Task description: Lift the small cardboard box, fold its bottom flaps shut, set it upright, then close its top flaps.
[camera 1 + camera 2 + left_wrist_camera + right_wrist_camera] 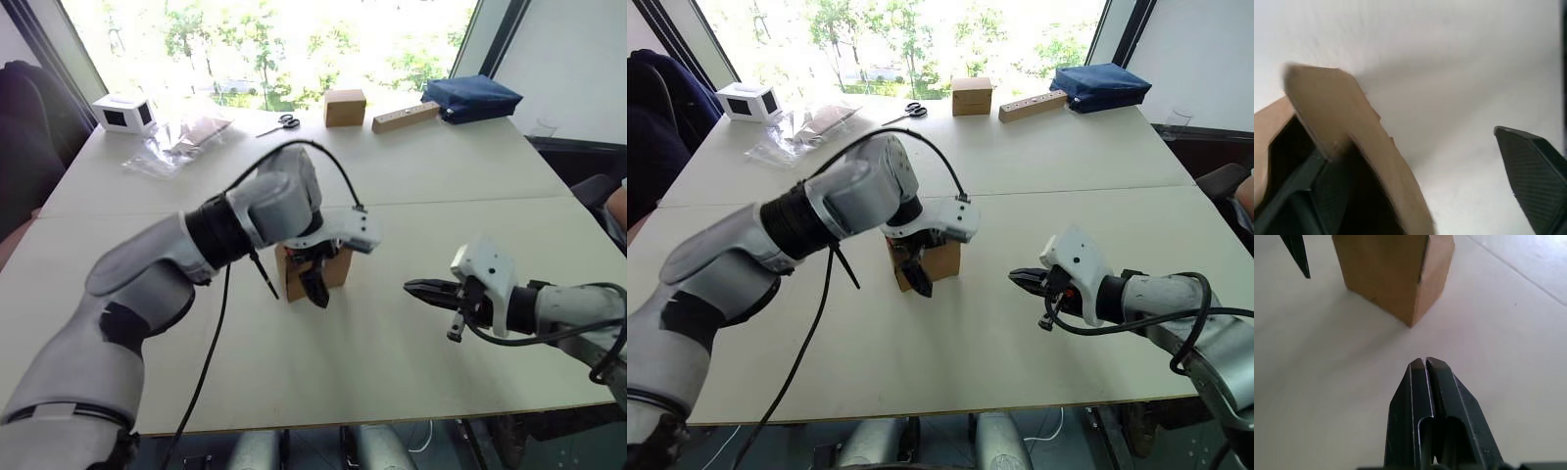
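The small cardboard box (339,268) stands in the middle of the white table (392,382), a plain brown carton. My left gripper (315,284) reaches down over it from above and is open. In the left wrist view one finger (1327,186) is inside the box behind a brown cardboard panel (1352,142), and the other finger (1530,166) hangs outside over the table. The left wrist hides the box's top, so I cannot make out its top flaps. My right gripper (411,287) is shut and empty, a hand's width to the right of the box (1391,274), pointing at it.
Along the far edge lie a tan cube-like box (344,107), a long wooden block (405,117), a blue bag (470,98), scissors (284,122), crumpled plastic bags (176,142) and a white device (124,113). A dark chair (29,117) stands at the left.
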Controlling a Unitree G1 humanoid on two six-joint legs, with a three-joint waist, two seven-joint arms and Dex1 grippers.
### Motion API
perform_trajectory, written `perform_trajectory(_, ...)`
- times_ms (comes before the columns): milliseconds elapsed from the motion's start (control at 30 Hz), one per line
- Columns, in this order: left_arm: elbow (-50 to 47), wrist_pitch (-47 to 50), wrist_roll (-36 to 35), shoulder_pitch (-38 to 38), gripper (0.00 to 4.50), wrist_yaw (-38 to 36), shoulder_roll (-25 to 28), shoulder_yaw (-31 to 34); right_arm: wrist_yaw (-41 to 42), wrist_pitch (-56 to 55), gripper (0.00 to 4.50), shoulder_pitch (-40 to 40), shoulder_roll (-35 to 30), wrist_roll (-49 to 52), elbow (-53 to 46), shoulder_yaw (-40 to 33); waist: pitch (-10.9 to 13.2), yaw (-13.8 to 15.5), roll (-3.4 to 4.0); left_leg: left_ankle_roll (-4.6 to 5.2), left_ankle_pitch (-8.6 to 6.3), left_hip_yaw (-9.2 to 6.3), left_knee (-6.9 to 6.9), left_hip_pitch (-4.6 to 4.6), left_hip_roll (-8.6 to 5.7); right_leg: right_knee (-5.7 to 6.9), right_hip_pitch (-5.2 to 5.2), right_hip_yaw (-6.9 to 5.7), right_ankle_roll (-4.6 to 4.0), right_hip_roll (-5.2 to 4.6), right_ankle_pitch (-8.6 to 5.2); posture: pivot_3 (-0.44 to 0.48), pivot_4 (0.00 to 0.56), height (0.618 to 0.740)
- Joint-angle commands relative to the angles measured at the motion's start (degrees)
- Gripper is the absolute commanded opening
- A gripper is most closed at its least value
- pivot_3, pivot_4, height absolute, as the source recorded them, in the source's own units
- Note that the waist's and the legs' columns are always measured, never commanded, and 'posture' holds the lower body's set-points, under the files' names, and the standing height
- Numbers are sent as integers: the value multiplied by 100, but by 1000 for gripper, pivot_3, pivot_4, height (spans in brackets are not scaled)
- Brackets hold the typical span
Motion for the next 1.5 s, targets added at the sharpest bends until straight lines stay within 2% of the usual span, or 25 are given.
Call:
perform_trajectory(33, 428, -283, -645, -343, 4449, -21, 265, 981, 346, -135, 0, -291, 91, 150, 264, -17, 0, -2, 1, 0, 0, 0, 0, 0, 0, 0, 0, 0, 0, 0, 0, 0, 150, 740)
perform_trajectory(133, 735, -621, -758, -321, 4449, -14, 422, 1447, 572, -231, 0, -502, 137, 74, 551, 87, -3, -8, 4, 0, 0, 3, 0, 4, -1, 1, 1, -1, 0, -1, 0, 0, 150, 740)
perform_trajectory(233, 918, -1104, -1001, -84, 4449, 339, 618, 2457, 776, -487, 0, -911, 240, -170, 1007, 342, -2, -26, 5, 0, 0, 4, 0, 5, 0, 3, 0, -1, 0, 1, 0, 0, 150, 740)
perform_trajectory(300, 932, -980, -1255, 74, 4449, 668, 671, 3111, 846, -597, 0, -1136, 342, -233, 1253, 414, -2, -19, 5, -1, 1, 4, 0, 3, 1, 4, -3, 0, 0, -1, 0, 0, 150, 740)
perform_trajectory(367, 231, -1117, -1507, 987, 4449, 1588, 821, 4297, 978, -854, 0, -1394, 492, -449, 1720, 598, -6, -25, 12, -1, 1, 2, 0, 2, 1, 3, -5, -1, 0, -1, 0, 0, 150, 740)
perform_trajectory(400, -117, -1164, -1600, 1372, 4449, 1838, 885, 4659, 1038, -975, 0, -1453, 536, -564, 1884, 661, -11, -38, 20, -1, 1, 5, 0, 4, 2, 10, -5, 0, 0, -8, 0, 0, 150, 740)
perform_trajectory(500, -1252, -662, -1881, 2665, 4449, 2200, 1227, 5203, 1144, -1248, 0, -1583, 731, -811, 2325, 834, -11, -42, 20, -17, 10, 5, -3, 10, 3, 11, -6, 2, 0, -9, 1, 0, 150, 740)
perform_trajectory(600, -2244, 45, -2370, 4034, 3782, 2977, 1128, 6165, 1309, -1524, 0, -1744, 951, -1001, 2709, 993, -8, -3, 13, -39, 22, 5, 1, 6, 4, 18, -8, 4, 0, -11, 1, 0, 150, 740)
perform_trajectory(667, -2651, 224, -2594, 4526, 2995, 3280, 1035, 6451, 1447, -1626, 0, -1814, 1032, -1024, 2838, 1005, -6, 51, 9, -39, 22, 0, 6, -4, 2, 16, -11, 2, 0, -15, 3, 0, 150, 740)
perform_trajectory(800, -3199, 66, -2731, 5580, 1460, 3922, 688, 6701, 1664, -1840, 0, -2153, 1216, -1170, 3256, 1144, -14, 127, 19, -31, 17, -4, 18, -1, -4, 8, 1, 0, 1, -19, 4, 0, 150, 740)
perform_trajectory(933, -3261, -352, -2682, 6150, 27, 4110, 546, 6461, 1822, -1904, 0, -2622, 1443, -1348, 3626, 1355, -17, 127, 23, -34, 17, 3, 18, 9, -5, 7, 10, 2, 4, -22, 6, 0, 150, 740)
perform_trajectory(1133, -3088, -846, -2599, 6174, 27, 4168, 549, 5865, 2084, -2240, 0, -3112, 1816, -1672, 4128, 1659, -18, 120, 24, -36, 18, 2, 15, 8, -5, 6, 8, 1, 2, -22, 7, 0, 150, 740)
perform_trajectory(1500, -2084, -1609, -2288, 5568, 27, 4085, 486, 5041, 2410, -2548, 0, -3408, 2296, -1985, 4687, 1893, -18, 111, 24, -44, 23, 4, 7, 8, -6, 6, 3, 1, 2, -22, 7, 0, 150, 740)
